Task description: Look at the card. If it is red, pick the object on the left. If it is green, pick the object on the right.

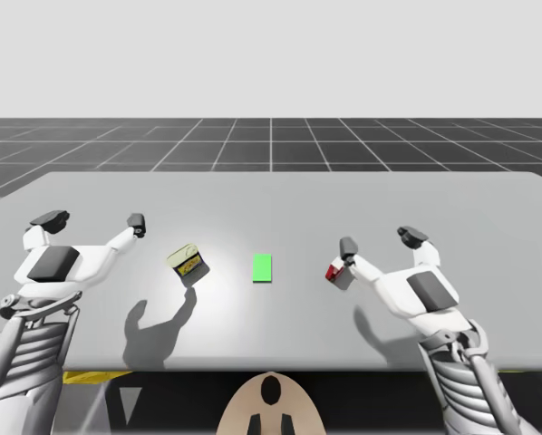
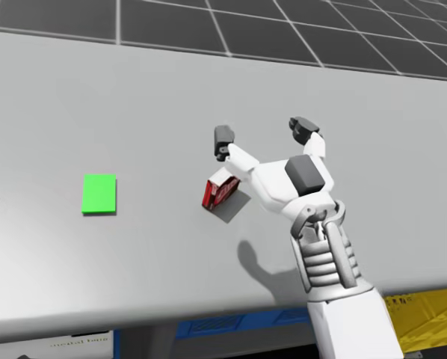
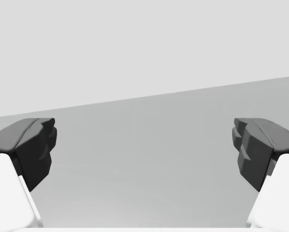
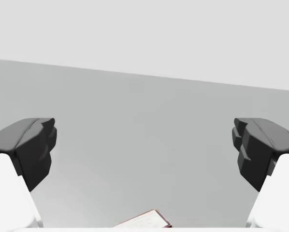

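A green card lies flat at the table's middle. Left of it sits a small yellow box, tilted. Right of the card is a small red box. My right gripper hovers open just above and past the red box, one finger over its far edge. In the right wrist view only the red box's top edge peeks out under the open gripper. My left gripper is open, left of the yellow box, with bare table ahead.
The grey table stretches wide behind the objects. Its front edge runs close to my torso. A yellow crate sits below the table at the right.
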Tool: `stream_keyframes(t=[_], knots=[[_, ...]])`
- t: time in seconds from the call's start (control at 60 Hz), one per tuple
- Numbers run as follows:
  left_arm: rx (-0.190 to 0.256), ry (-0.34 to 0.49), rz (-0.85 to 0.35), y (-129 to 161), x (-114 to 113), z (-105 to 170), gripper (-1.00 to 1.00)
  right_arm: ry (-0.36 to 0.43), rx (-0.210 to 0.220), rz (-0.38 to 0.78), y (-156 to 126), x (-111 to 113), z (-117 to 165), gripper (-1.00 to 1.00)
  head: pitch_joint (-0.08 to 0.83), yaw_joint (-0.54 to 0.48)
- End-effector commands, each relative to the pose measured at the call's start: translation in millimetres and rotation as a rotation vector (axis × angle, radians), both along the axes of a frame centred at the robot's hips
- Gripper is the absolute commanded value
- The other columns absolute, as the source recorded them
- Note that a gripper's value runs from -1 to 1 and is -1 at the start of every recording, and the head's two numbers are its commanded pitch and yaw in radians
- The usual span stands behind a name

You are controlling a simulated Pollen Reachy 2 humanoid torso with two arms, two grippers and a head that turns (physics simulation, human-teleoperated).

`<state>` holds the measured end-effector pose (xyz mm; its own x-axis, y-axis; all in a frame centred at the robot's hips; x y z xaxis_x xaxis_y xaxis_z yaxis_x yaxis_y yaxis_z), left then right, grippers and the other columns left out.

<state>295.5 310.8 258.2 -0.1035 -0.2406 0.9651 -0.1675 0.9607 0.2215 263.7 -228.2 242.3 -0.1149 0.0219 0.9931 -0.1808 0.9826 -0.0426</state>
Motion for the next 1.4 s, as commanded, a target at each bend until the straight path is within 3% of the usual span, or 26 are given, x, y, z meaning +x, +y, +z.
stream_keyframes(t=[0.017, 0.067, 0.217, 0.433, 0.5, 0.833, 1.017, 1.233, 1.4], knots=[[-0.002, 0.002, -0.002, -0.1, 0.1, -0.3, -1.0, 0.061, -0.027, 0.13, -3.2, -23.1, -11.9, -1.0, 0.651, -0.29], [-0.002, 0.003, -0.003, 0.0, 0.3, -0.5, -1.0, 0.047, -0.1, 0.164, -6.8, -28.6, -18.2, -1.0, 0.651, -0.29], [-0.001, 0.005, -0.003, -0.1, 0.8, -0.9, -1.0, 0.093, -0.172, 0.259, -21.2, -31.7, -45.7, -1.0, 0.655, -0.29], [-0.001, 0.005, -0.003, -0.1, 0.8, -0.9, -1.0, 0.107, -0.212, 0.33, -35.3, -15.0, -77.4, -1.0, 0.656, -0.3], [0.0, 0.006, -0.002, -0.3, 0.8, -1.1, -1.0, 0.126, -0.209, 0.355, -34.6, -9.2, -81.6, -1.0, 0.656, -0.3], [-0.003, 0.002, 0.0, 0.3, 0.4, -1.3, -1.0, 0.253, -0.11, 0.4, -36.2, 32.5, -97.7, -1.0, 0.654, -0.3], [-0.003, 0.002, 0.0, 0.4, 0.5, -1.2, -1.0, 0.278, -0.117, 0.372, -37.5, 53.5, -105.7, -1.0, 0.66, -0.3], [-0.004, 0.001, -0.002, 1.0, 0.5, -1.0, -1.0, 0.296, -0.095, 0.396, -30.3, 63.3, -107.0, -1.0, 0.661, -0.3], [-0.003, 0.002, -0.003, 0.6, 0.5, -1.2, -1.0, 0.289, -0.104, 0.407, -23.0, 66.4, -109.3, -1.0, 0.659, -0.3]])
